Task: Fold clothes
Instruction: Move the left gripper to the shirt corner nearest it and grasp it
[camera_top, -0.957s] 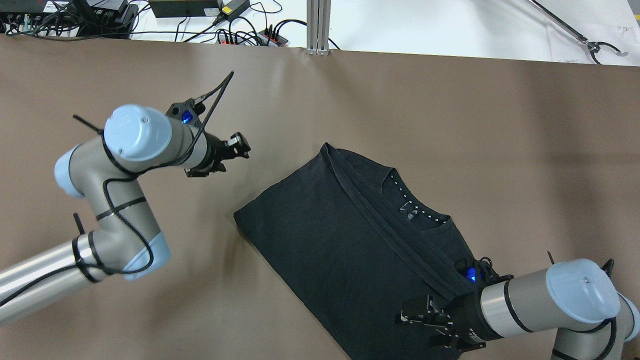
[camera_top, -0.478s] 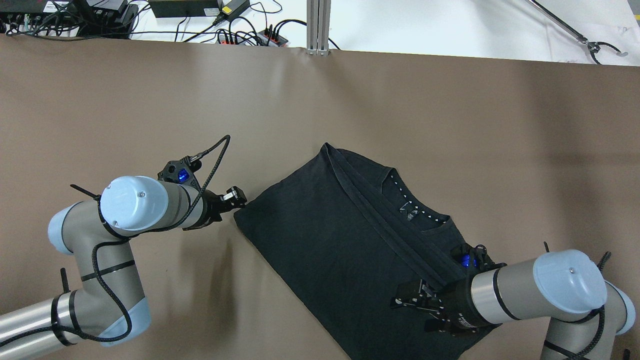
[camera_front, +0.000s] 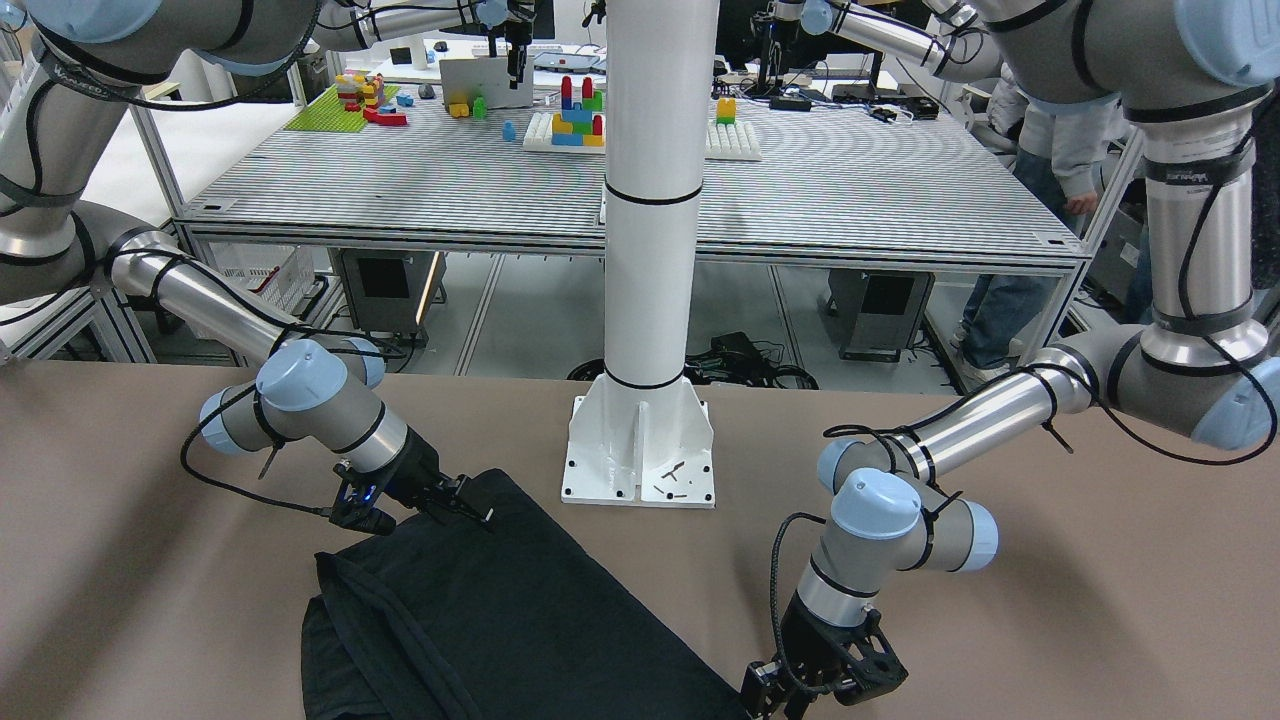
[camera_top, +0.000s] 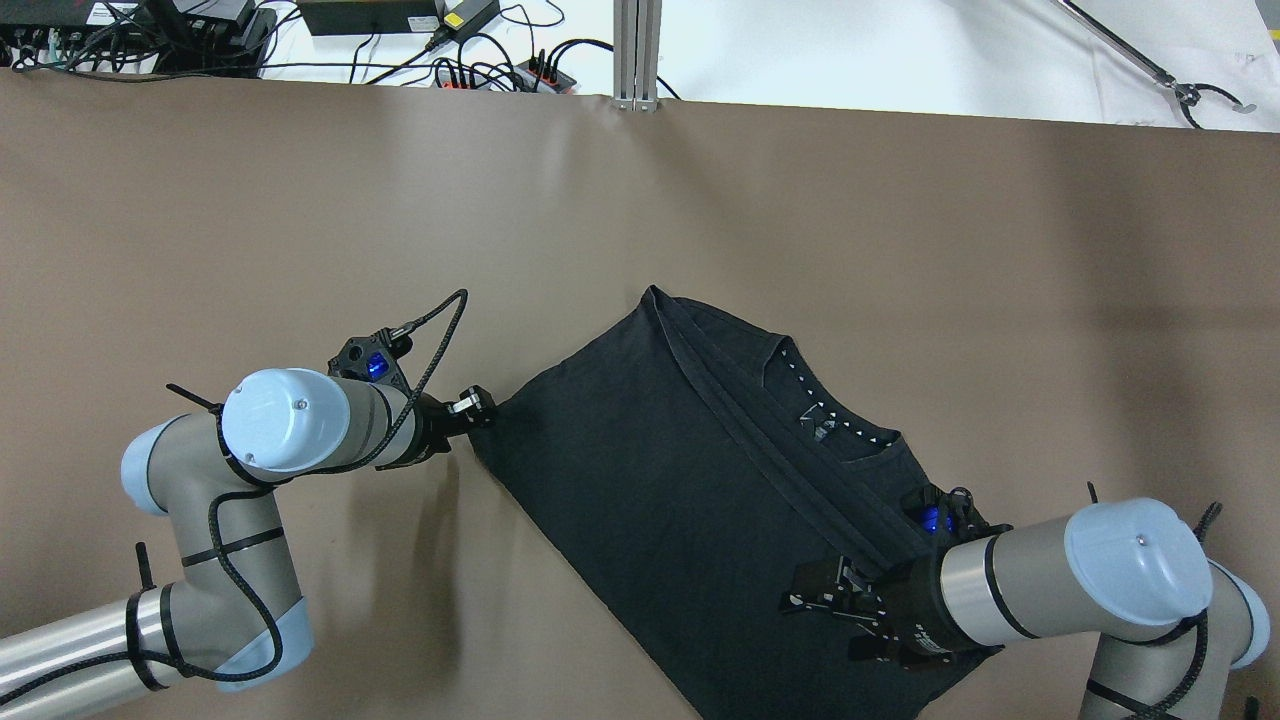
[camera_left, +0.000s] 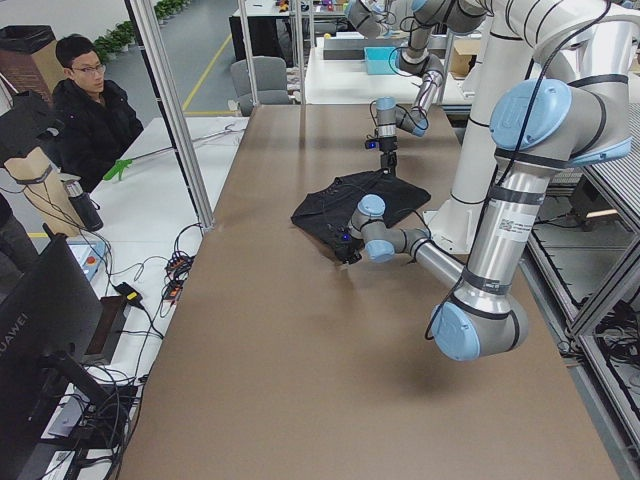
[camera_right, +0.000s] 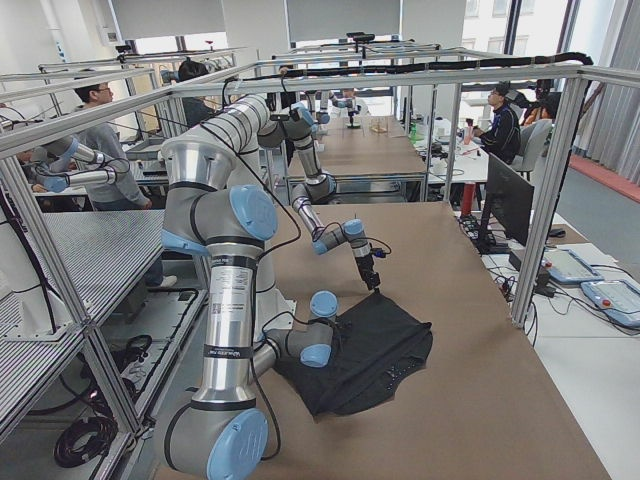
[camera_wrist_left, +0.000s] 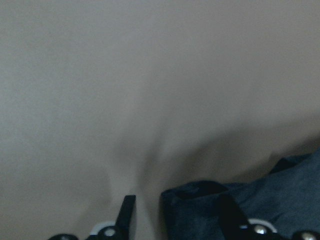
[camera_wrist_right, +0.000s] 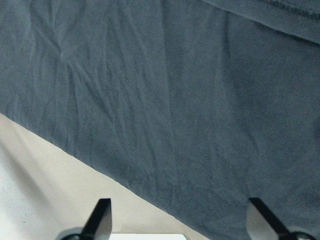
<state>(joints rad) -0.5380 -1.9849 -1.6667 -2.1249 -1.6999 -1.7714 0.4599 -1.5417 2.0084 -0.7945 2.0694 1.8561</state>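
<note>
Brown tabletop, plain cover, with cables past its far edge. A black shirt lay flat on it, right of centre in the overhead view, turned at a slant. It was folded to a rough rectangle, collar showing on top toward my right side, and a hemmed band ran diagonally across it. A white pillar stood on the tabletop, its base plate near the shirt's edge but apart from it.

My left fingers were down low at the shirt's left corner. In the left wrist view that corner lay between the two fingers. The gap was fairly wide, and bare tabletop showed between one finger and the cloth. They had no grip on it that I could see.

My right fingers were over the shirt's near right part, close to its edge. In the right wrist view they were spread wide. Cloth filled most of that view, with a strip of tabletop at lower left. They were well above the cloth, not touching it.
</note>
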